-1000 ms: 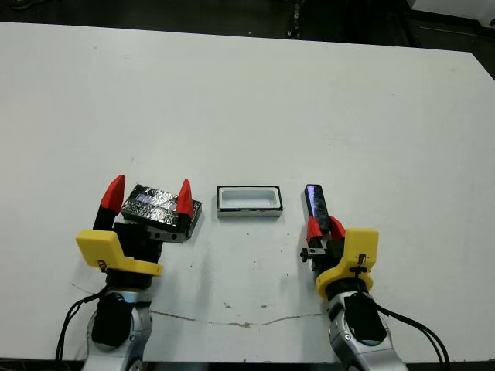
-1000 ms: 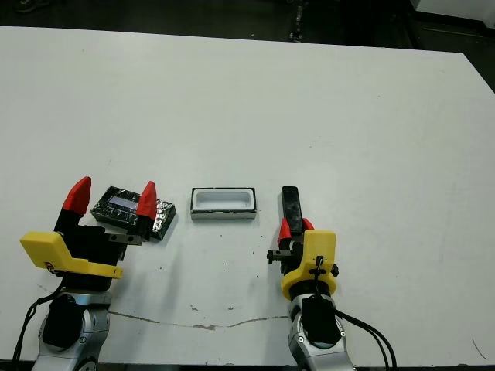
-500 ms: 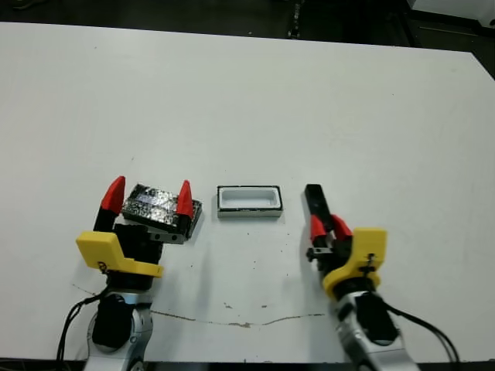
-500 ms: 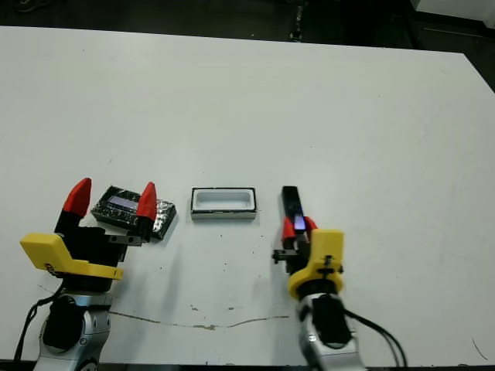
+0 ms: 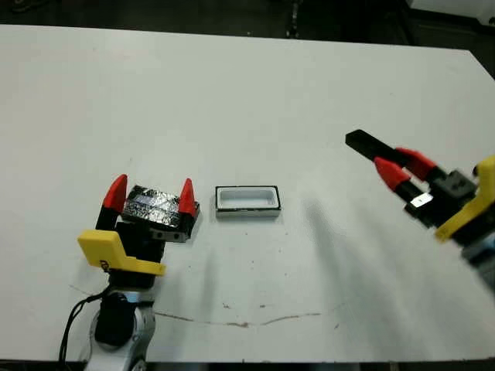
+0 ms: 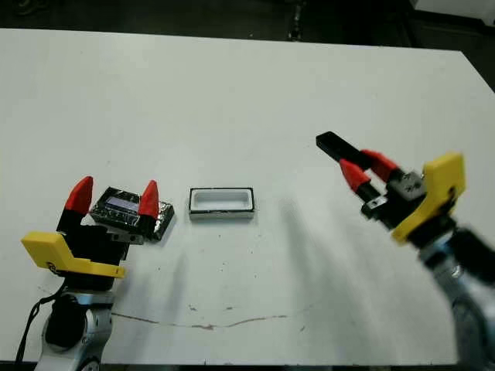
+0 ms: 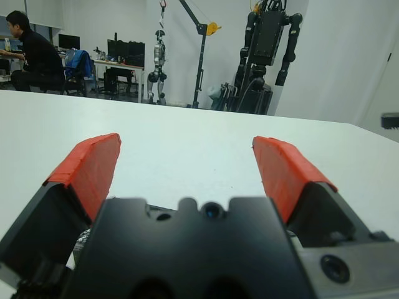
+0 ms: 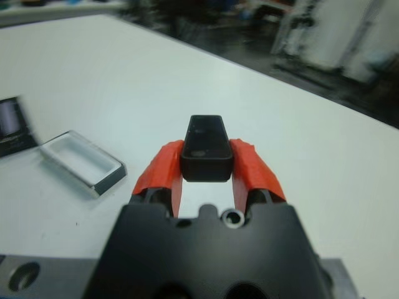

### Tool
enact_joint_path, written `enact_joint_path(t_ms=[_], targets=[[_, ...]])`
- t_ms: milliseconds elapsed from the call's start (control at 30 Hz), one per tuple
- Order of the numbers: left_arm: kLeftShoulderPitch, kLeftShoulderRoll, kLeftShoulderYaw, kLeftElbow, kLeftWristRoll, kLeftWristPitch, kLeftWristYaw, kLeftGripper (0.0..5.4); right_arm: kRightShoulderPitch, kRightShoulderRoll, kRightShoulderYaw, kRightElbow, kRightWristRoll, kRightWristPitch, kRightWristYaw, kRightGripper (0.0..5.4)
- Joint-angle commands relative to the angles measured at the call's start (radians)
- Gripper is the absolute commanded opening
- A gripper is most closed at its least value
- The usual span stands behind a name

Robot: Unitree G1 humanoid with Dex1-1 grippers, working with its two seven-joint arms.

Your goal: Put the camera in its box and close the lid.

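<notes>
Over on the robot's right side, the right gripper [image 6: 362, 168] is up off the white table [image 5: 247, 93] with the camera [image 8: 205, 147] pinched between its two red fingers, the black bar sticking out past the tips, well apart from the box [image 5: 247, 200]. The box sits open near the middle of the table, white lining showing. Just to its left lies the lid [image 5: 152, 204], and the left gripper [image 5: 150, 199] has its fingers spread wide above it.
</notes>
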Motion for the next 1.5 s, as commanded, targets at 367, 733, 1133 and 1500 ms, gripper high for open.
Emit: enact_joint_path(t_ms=[367, 733, 1133, 1500], targets=[[0.005, 0.010, 0.008, -0.004, 0.022, 0.010, 0.005, 5.40, -0.506, -0.075, 0.376, 0.563, -0.147, -0.152, 0.591, 1.69], [0.008, 0.008, 0.011, 0.001, 0.024, 0.011, 0.006, 5.40, -0.639, 0.062, 0.523, 0.716, -0.271, -0.214, 0.694, 1.69], [0.014, 0.002, 0.008, 0.003, 0.021, 0.021, 0.009, 5.40, -0.667, 0.136, 0.534, 0.754, -0.316, -0.273, 0.714, 1.69], [0.016, 0.002, 0.007, 0.018, 0.028, 0.008, 0.010, 5.40, -0.706, 0.193, 0.533, 0.851, -0.319, -0.297, 0.773, 1.69]])
